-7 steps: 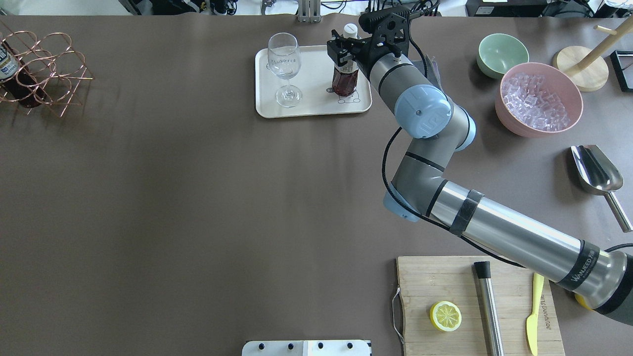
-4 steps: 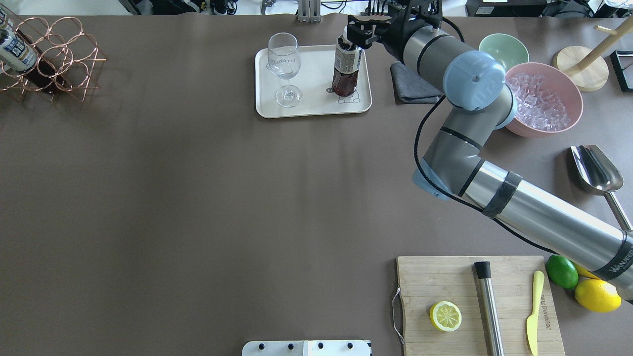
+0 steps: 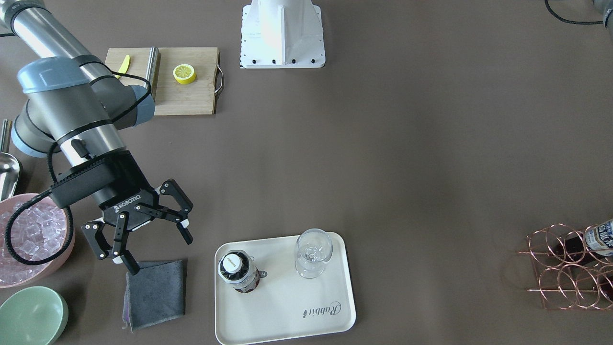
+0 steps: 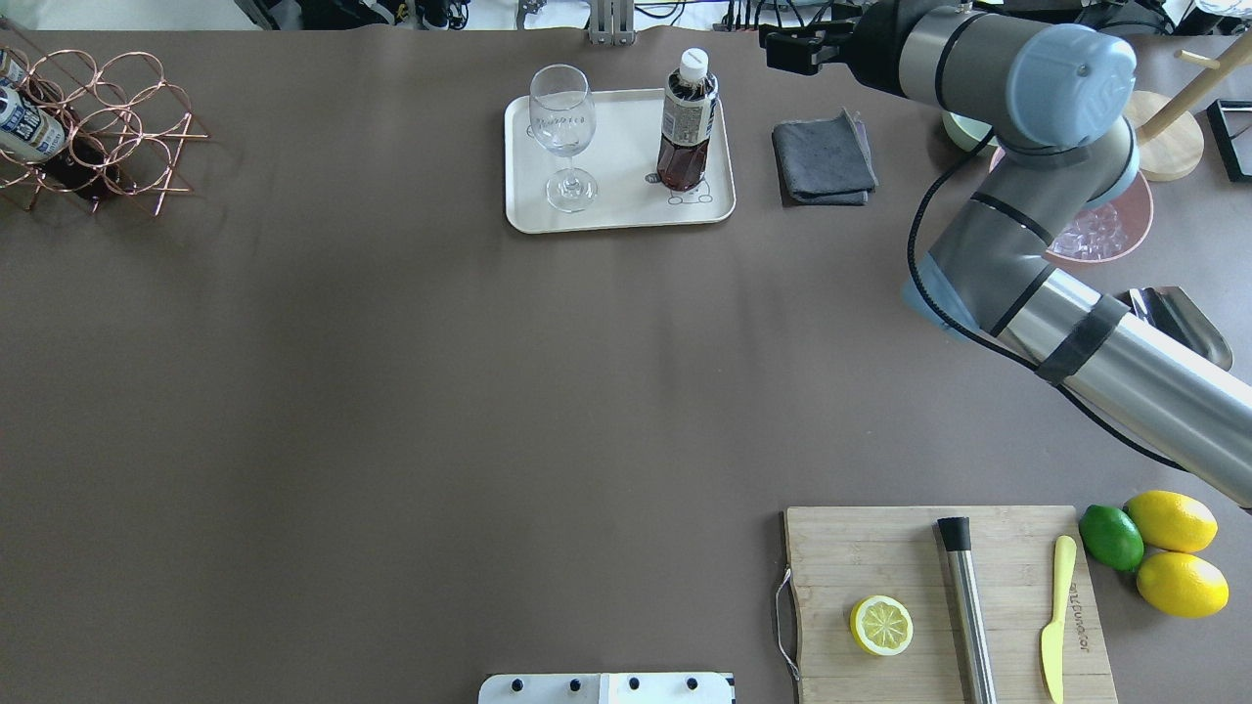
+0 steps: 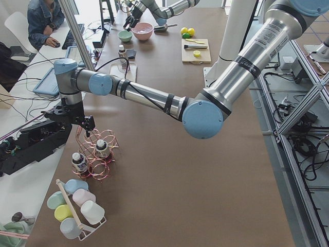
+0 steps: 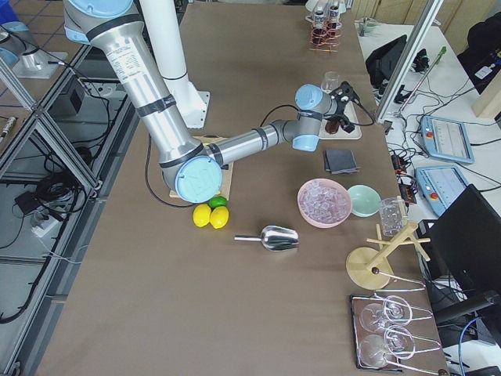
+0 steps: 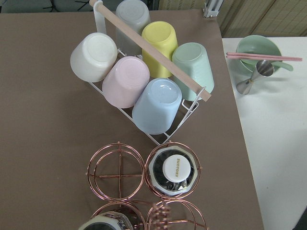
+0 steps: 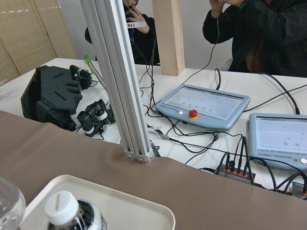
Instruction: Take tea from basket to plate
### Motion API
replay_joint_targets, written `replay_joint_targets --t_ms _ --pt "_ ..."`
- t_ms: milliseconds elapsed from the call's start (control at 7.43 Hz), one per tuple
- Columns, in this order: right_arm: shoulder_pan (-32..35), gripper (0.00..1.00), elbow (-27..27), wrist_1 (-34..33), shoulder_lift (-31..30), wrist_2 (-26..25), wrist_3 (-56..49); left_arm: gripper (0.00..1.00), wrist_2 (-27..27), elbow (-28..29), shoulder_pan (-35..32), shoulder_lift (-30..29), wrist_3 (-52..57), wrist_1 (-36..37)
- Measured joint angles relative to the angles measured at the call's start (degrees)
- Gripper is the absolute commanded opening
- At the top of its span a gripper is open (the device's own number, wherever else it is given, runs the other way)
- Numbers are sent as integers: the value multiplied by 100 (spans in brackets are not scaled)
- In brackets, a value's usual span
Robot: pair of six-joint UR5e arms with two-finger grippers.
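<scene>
Worktop (image 4: 391, 391): basket (image 4: 127, 108) at one end, clipped by the frame edge. Plate (image 3: 287, 306) carries the tea (image 3: 238, 273), upright. Right end effector (image 3: 160, 253) fingers apart, beside the plate. Left end effector (image 5: 82, 125) over the basket; fingers apart.

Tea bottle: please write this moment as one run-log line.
red-brown clear plastic tea bottle: upright on cream rectangular tray | right gripper: open, apart from bottle

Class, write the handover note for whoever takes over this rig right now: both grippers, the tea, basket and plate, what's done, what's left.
Right gripper: jaws open, empty, beside the plate.
Left gripper: at the basket handle; open.
Done: one tea stands upright on the plate, free of both grippers.
Left: probably only parking the arms; two more bottles sit in the basket.
</scene>
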Motion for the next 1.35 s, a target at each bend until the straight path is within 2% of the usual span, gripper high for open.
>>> replay_joint_targets --t_ms 269,404,673,808,942,1077,1346 --pt "544 98 -37 -495 -382 1328 -65 98 -263 -410 -365 31 340 432" --pt "741 98 -47 -848 -564 1910 -133 98 -302 -971 -533 140 379 921" --pt "1087 99 -48 -1945 -878 2865 -343 98 -396 -2872 -626 828 485 2179" --pt "1242 99 -43 -2482 -1061 3193 -428 98 -584 -3653 -611 1163 833 2725" --pt "1402 99 -43 -2868 -1230 3383 -670 98 -826 -4086 -597 1379 1473 3181" --pt "1519 99 -43 -3282 -1345 3458 -1010 98 -971 -4468 -548 1626 2246 3568" --pt "1719 99 -4 -4446 -1379 3422 -1579 98 -1306 -5304 -456 2509 3783 3926"
